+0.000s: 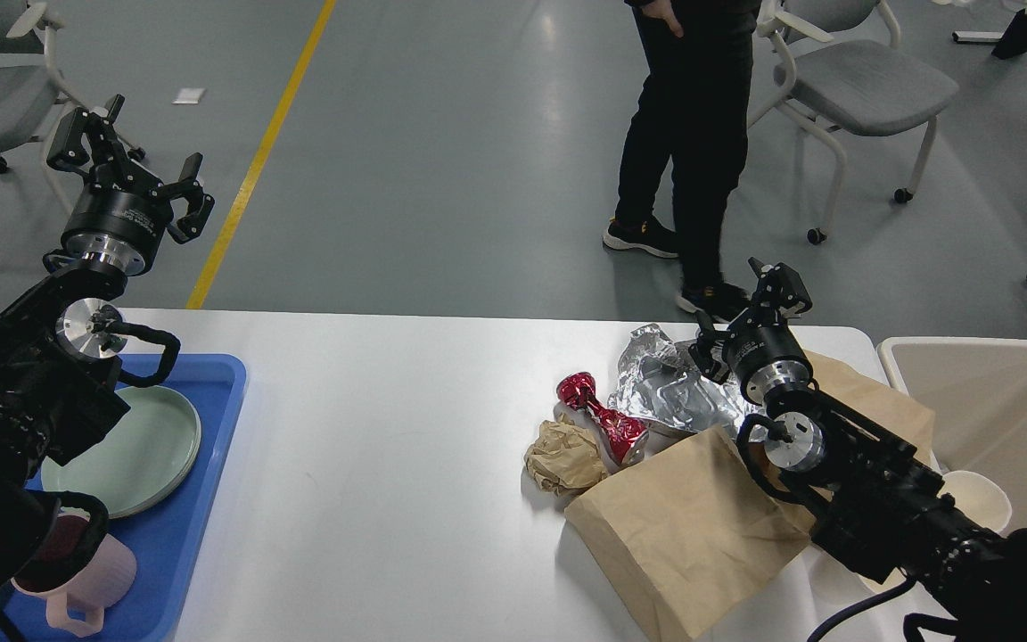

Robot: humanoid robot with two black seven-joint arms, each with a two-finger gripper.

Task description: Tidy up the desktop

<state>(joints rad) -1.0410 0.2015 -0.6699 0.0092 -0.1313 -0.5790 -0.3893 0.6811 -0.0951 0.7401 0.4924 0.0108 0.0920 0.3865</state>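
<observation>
The white desktop [389, 446] fills the lower view. On its right part lie a crumpled brown paper ball [562, 456], a red shiny wrapper [604, 419], a crumpled silver foil tray [669, 388] and a flat brown paper bag [701, 517]. My left gripper [130, 156] is open and empty, raised above the table's far left edge. My right gripper [750, 308] is over the foil's right edge near the table's far edge; its fingers look spread, and nothing shows between them.
A blue tray [201, 526] at the left holds a green plate [143, 455] and a pink mug [86, 580]. A beige bin [995, 401] stands right of the table, a white paper cup [977, 499] beside it. A person [692, 134] and chairs stand behind.
</observation>
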